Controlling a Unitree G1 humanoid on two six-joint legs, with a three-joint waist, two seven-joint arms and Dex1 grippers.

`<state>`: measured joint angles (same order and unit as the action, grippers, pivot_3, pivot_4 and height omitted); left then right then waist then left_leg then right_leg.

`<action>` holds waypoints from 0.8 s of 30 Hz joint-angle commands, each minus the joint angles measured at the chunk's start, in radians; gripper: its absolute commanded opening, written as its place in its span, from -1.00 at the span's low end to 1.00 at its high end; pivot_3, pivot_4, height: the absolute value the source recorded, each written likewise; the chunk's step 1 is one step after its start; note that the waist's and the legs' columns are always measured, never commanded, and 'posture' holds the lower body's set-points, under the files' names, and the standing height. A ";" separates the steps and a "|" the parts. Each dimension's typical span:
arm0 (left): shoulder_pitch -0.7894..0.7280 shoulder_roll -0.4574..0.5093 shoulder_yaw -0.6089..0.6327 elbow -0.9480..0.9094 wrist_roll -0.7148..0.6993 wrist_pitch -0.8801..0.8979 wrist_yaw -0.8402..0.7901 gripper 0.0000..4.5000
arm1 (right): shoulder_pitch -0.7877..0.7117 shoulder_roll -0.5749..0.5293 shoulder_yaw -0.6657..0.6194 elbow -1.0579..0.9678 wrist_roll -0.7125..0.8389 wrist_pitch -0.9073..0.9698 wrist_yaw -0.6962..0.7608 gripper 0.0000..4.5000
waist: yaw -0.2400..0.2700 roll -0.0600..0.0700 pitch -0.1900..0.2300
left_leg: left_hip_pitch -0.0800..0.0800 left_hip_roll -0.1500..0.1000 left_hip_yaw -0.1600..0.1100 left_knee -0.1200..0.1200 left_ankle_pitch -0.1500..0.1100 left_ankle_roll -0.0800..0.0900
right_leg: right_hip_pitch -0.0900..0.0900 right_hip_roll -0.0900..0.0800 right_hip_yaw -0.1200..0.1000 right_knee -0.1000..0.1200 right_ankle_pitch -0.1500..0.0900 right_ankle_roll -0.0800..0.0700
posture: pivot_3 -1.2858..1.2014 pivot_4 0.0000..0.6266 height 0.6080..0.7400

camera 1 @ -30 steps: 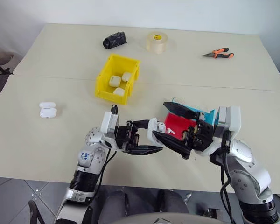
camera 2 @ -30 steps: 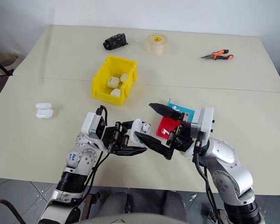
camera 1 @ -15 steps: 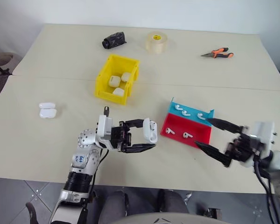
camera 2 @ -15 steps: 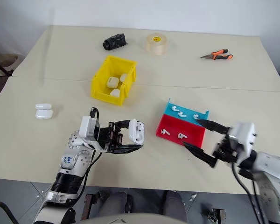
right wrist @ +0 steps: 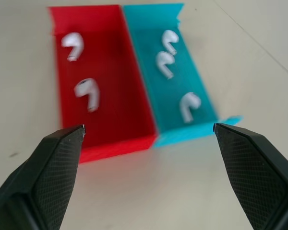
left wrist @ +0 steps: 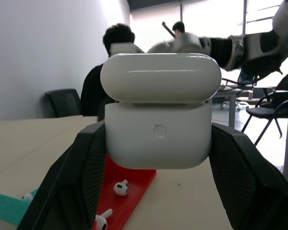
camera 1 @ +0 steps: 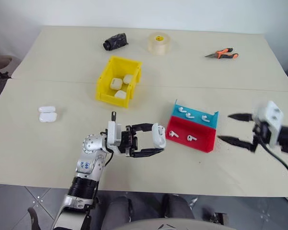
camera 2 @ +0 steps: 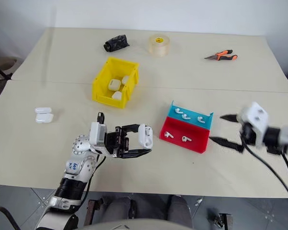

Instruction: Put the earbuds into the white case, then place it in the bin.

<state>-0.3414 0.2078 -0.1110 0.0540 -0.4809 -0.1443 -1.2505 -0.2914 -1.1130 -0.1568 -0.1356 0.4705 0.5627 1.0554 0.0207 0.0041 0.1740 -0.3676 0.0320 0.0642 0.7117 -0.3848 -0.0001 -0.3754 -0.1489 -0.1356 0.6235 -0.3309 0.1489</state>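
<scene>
- The left gripper (camera 1: 151,143) is clamped on the white case (camera 1: 158,136), holding it above the table (camera 1: 62,143) near the front edge.
- The case is glossy and rounded, with a seam between lid and body; the lid is open.
- The earbuds (right wrist: 86,91) lie in the red and blue tray (camera 1: 201,141): two in the red half, three in the blue.
- The right gripper (camera 1: 235,128) hovers beside the tray toward the table's right edge, jaws wide apart and empty.
- The yellow bin (camera 1: 105,81) sits mid-table with three white cases (camera 1: 116,83) inside.
</scene>
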 commanded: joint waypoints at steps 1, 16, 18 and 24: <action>-0.013 -0.014 -0.017 -0.019 -0.004 -0.009 0.010 0.24 | -0.183 -0.049 0.136 0.010 -0.029 0.220 0.015 0.99 | 0.006 0.000 0.000 | -0.001 0.000 -0.001 0.000 0.000 0.000 | 0.000 0.000 0.000 0.000 0.000 0.000 | 0.03 -0.52 1.00; -0.004 -0.049 -0.067 -0.027 -0.018 -0.060 -0.040 0.24 | -0.681 0.141 0.627 0.371 -0.363 0.341 0.103 0.99 | -0.003 0.000 0.000 | -0.004 -0.001 -0.002 0.001 0.000 0.001 | -0.001 -0.001 -0.001 -0.001 0.000 0.000 | 0.03 -0.52 1.00; -0.003 -0.051 -0.068 -0.029 -0.015 -0.064 -0.032 0.24 | -0.690 0.159 0.639 0.402 -0.394 0.315 0.105 0.99 | -0.005 0.000 0.000 | -0.004 -0.001 -0.002 0.001 0.000 0.001 | -0.001 -0.001 -0.002 -0.001 0.000 0.000 | 0.03 -0.52 1.00; 0.010 -0.053 -0.075 -0.053 -0.012 -0.064 -0.011 0.24 | -0.703 0.195 0.649 0.481 -0.460 0.253 0.126 0.99 | -0.009 0.000 0.000 | -0.004 -0.001 -0.002 0.001 0.000 0.001 | -0.001 -0.001 -0.002 0.000 0.000 0.000 | 0.03 -0.52 1.00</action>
<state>-0.3389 0.1612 -0.1775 0.0456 -0.4861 -0.1942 -1.2712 -0.9720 -0.9194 0.5011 0.3358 0.0325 0.8380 1.1697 0.0117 0.0039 0.1741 -0.3717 0.0308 0.0620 0.7129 -0.3852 0.0006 -0.3764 -0.1496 -0.1373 0.6230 -0.3308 0.1491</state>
